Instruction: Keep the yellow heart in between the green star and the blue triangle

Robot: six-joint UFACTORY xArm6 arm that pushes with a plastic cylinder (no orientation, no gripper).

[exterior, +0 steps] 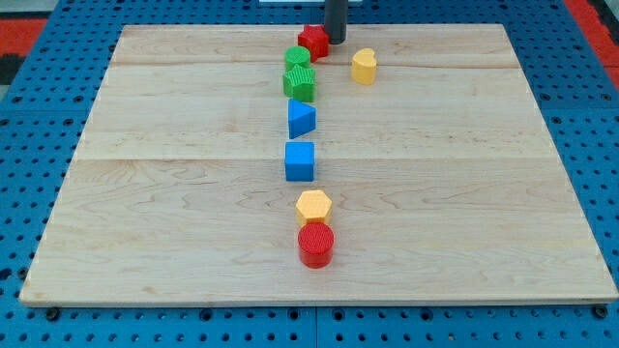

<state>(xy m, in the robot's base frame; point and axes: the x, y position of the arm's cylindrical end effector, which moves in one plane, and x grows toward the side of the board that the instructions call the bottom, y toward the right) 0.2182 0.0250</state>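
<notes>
One yellow heart-shaped block (364,66) sits at the far end of the wooden board (145,213), right of the column of blocks down the middle. It stands apart from everything, nothing touching it.

The green star-shaped block (300,83) is near-left of the heart, and the blue triangular block (301,119) lies just nearer than the star in the same column. Gap between star and triangle looks very narrow, possibly touching; cannot tell. The heart is outside that pair, not between them.

A green round block (297,59) sits just beyond the star. A red block (313,42), shape unclear, is at the far end. Nearer: blue cube (300,160), then yellow hexagonal block (313,206), then red cylinder (315,244).

My tip (334,40) is at the far edge, against or just beside the red block's right side, and far-left of the heart, near but apart. No fingers on this rig, only a plain rod, so nothing opens, closes or grips.

Risks, as judged:
- Star and triangle are tight, so forcing the heart in could scatter both.
- A push on the heart from its far side may slide off its curved lobes and turn it.
- A sweep from here could drag the red or green round block along.
</notes>
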